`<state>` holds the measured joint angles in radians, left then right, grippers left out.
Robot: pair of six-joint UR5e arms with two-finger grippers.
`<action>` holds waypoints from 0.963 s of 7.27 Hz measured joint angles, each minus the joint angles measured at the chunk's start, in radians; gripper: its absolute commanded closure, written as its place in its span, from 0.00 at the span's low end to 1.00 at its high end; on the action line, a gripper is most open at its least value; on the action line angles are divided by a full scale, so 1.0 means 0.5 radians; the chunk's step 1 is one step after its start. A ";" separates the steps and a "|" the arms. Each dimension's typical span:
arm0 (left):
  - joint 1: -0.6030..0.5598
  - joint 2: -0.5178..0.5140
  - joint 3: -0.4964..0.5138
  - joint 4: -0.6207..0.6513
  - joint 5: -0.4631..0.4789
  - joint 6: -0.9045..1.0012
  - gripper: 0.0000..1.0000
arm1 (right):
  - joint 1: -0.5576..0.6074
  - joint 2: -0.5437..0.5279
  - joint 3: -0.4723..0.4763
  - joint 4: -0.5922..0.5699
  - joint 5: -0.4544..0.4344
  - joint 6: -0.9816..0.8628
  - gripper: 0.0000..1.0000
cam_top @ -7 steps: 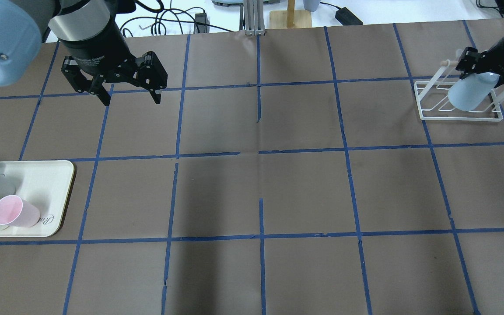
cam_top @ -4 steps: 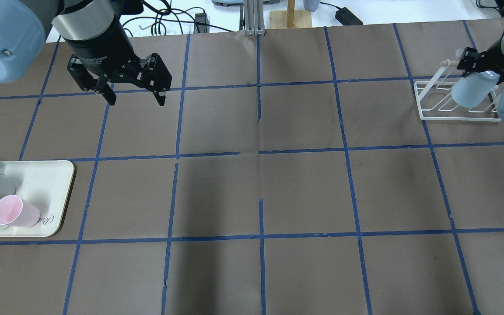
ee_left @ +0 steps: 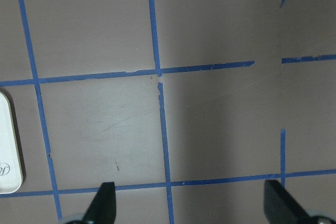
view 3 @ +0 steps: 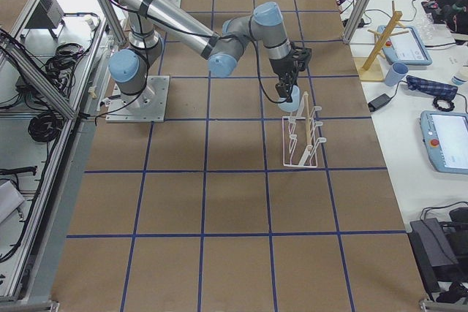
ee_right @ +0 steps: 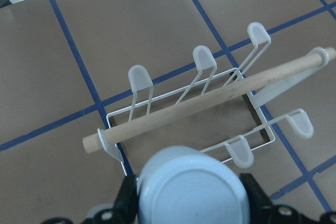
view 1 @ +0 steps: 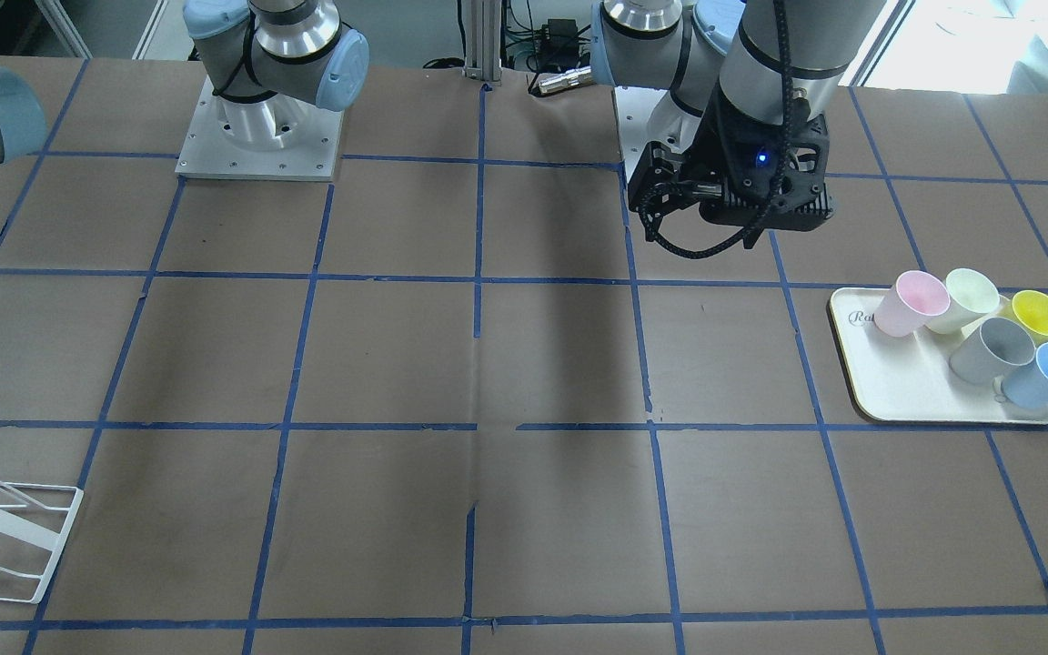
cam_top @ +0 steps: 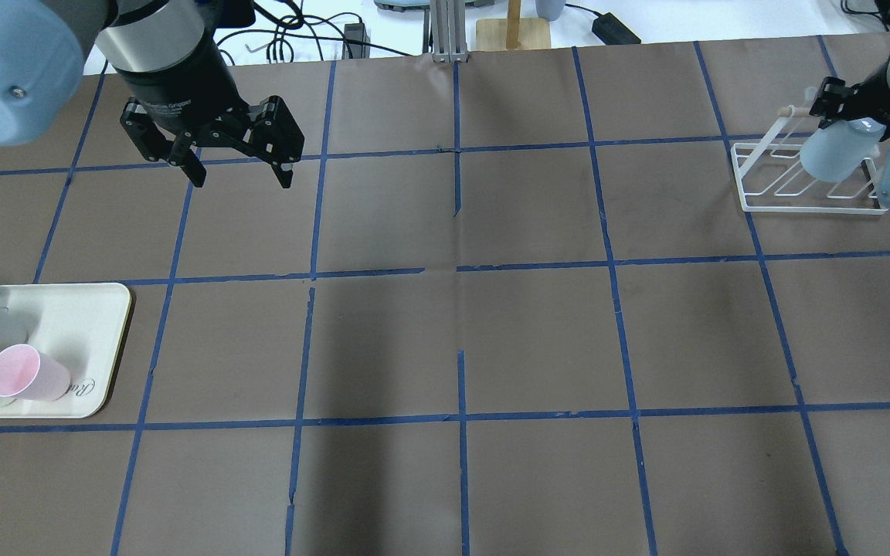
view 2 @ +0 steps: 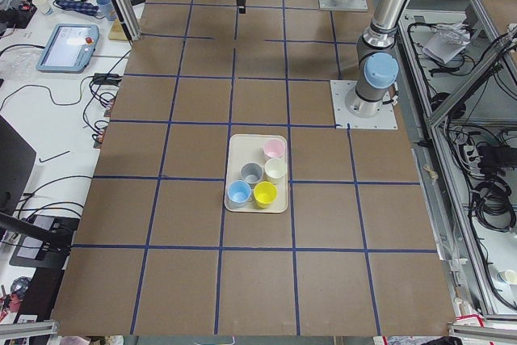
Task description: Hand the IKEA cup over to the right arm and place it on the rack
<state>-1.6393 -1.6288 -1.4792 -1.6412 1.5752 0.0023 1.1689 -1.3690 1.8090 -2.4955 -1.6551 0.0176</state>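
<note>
My right gripper (cam_top: pixel 847 120) is shut on a pale blue IKEA cup (cam_top: pixel 831 154) and holds it tilted just above the white wire rack (cam_top: pixel 769 205) at the table's far right. In the right wrist view the cup's base (ee_right: pixel 191 192) sits between the jaws, over the rack's near prongs (ee_right: pixel 194 98) and its wooden rod. The cup (view 3: pixel 286 100) and rack (view 3: pixel 303 144) also show in the exterior right view. My left gripper (cam_top: pixel 240 181) is open and empty, hanging above the far left of the table.
A cream tray (view 1: pixel 897 391) at the table's left end holds a second pale blue cup (view 1: pixel 1047 373), a grey cup (view 1: pixel 992 350), and pink (view 1: pixel 913 305), pale green and yellow cups. Brown paper with a blue tape grid covers the table.
My right gripper has carried the cup slightly right and farther back over the rack. My left gripper shifted a little to the right and stayed open.
</note>
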 measured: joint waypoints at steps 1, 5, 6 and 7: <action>-0.001 0.003 -0.005 0.003 0.000 0.001 0.00 | 0.000 0.014 -0.013 -0.004 0.002 0.005 0.98; -0.003 0.004 -0.010 0.004 -0.003 -0.001 0.00 | 0.000 0.094 -0.027 -0.014 0.016 0.032 0.90; -0.004 0.004 -0.011 0.003 -0.003 -0.001 0.00 | 0.000 0.106 -0.027 -0.017 0.019 0.034 0.55; -0.004 0.004 -0.011 0.003 -0.003 -0.001 0.00 | 0.000 0.113 -0.026 -0.018 0.017 0.033 0.45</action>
<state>-1.6413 -1.6266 -1.4848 -1.6398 1.5739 0.0016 1.1689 -1.3127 1.7958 -2.5046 -1.6465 0.0340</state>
